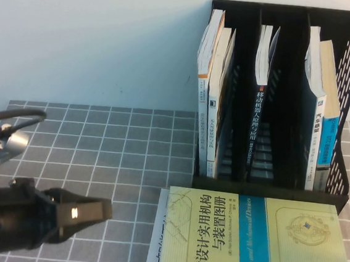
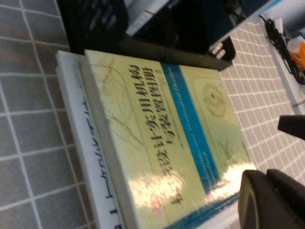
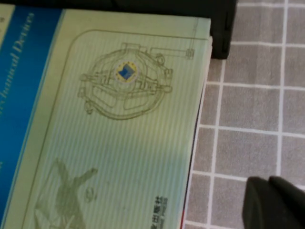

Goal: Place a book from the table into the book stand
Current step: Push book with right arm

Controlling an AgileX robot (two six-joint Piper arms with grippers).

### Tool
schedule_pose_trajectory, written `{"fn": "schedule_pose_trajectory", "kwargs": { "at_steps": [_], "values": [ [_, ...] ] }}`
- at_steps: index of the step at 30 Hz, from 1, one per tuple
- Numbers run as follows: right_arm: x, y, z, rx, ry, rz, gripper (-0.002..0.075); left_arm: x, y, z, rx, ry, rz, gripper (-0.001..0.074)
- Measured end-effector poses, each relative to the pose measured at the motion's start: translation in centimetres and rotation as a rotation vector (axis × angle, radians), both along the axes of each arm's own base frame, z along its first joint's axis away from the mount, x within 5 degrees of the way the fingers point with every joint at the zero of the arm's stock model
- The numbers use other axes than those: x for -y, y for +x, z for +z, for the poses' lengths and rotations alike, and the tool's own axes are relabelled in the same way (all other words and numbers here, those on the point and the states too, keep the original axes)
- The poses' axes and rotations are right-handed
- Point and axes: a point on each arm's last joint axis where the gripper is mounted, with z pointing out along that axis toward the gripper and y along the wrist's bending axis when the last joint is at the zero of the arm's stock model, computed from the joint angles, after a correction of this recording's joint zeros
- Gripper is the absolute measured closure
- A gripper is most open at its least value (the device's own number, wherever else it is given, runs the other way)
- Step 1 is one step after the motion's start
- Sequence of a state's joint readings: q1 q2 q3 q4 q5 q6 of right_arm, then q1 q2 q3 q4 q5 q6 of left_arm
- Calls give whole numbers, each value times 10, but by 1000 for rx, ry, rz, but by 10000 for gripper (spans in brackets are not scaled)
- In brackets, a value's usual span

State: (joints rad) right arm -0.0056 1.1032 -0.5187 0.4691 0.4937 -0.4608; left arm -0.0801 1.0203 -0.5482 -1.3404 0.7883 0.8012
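Lying cropped at table (image 1: 100, 136) edge, book (image 1: 257, 244), left gripper (image 1: 86, 212) apparently closed, empty, right gripper (image 3: 274, 202) state unclear

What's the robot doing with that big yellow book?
Nothing is holding it yet. The book lies flat on the table, on top of a white magazine, just in front of the book stand. The left gripper hovers left of the book. The right gripper waits near its right edge.
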Motion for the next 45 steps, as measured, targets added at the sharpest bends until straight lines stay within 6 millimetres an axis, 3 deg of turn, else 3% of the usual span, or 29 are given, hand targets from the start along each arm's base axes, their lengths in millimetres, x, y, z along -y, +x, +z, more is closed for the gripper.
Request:
{"fn": "schedule_pose_trajectory", "kwargs": {
  "at_steps": [6, 11, 18, 31, 39, 42, 45],
  "values": [
    [-4, 27, -32, -83, 56, -9, 729, -6, 20, -10, 37, 43, 100, 738],
    [-6, 33, -45, -127, 87, -8, 729, -5, 21, -9, 43, 32, 101, 738],
    [-12, 34, -44, -131, 143, -18, 729, -4, 20, -8, 39, 15, 85, 738],
    [-55, 34, -40, -85, 258, 79, 729, -4, 23, -4, 44, -53, 127, 738],
    [-57, 35, -39, -70, 278, 80, 729, -4, 26, -7, 49, -30, 125, 736],
    [-57, 35, -39, -66, 270, 93, 729, 0, 28, -13, 8, -50, 78, 680],
    [-55, 36, -40, -49, 213, 121, 729, 5, 30, -21, -50, -82, 8, 549]
  ]
}}
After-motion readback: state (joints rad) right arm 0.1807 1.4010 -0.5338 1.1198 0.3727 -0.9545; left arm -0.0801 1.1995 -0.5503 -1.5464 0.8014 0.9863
